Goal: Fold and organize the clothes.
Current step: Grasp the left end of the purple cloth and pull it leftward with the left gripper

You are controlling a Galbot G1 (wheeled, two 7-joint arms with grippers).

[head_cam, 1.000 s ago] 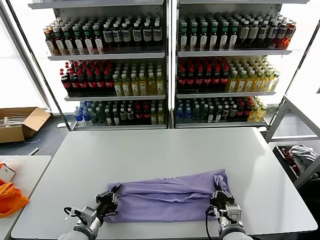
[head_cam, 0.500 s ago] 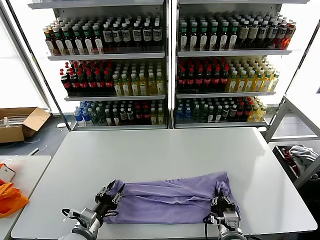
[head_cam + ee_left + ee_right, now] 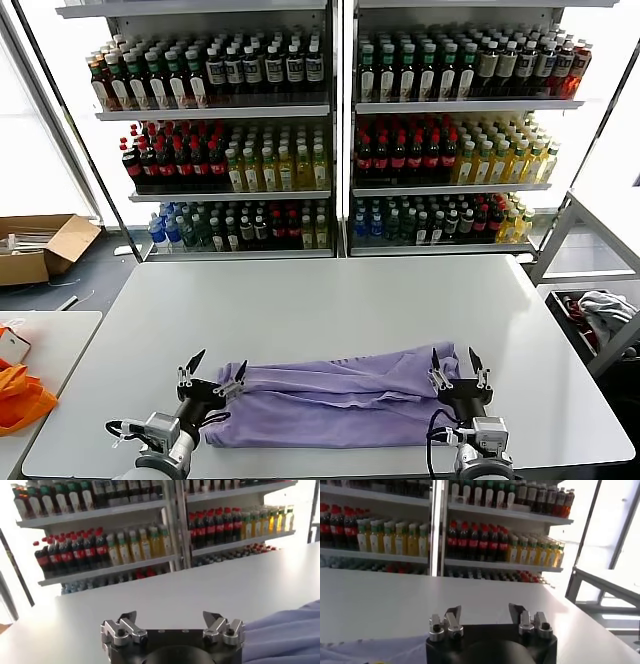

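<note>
The clothes, a lavender T-shirt [image 3: 335,395], lie folded into a long band across the near part of the white table [image 3: 330,300]. My left gripper [image 3: 218,362] stands open at the shirt's left end, fingers pointing forward, with nothing between them. At the shirt's right end my right gripper [image 3: 453,354] is also open and empty. In the left wrist view the open left gripper [image 3: 169,616] has the T-shirt [image 3: 285,630] off to one side. In the right wrist view the right gripper [image 3: 485,610] is open, with a strip of the T-shirt [image 3: 370,650] beside it.
Shelves of bottles [image 3: 330,150] rise behind the table. A cardboard box [image 3: 40,245] sits on the floor at the left. An orange cloth [image 3: 20,395] lies on a side table. A bin of grey-white clothes [image 3: 600,310] stands at the right.
Both grippers were shut on the shirt's ends; they have opened, let go and drawn slightly apart. The shirt has settled flat on the table.
</note>
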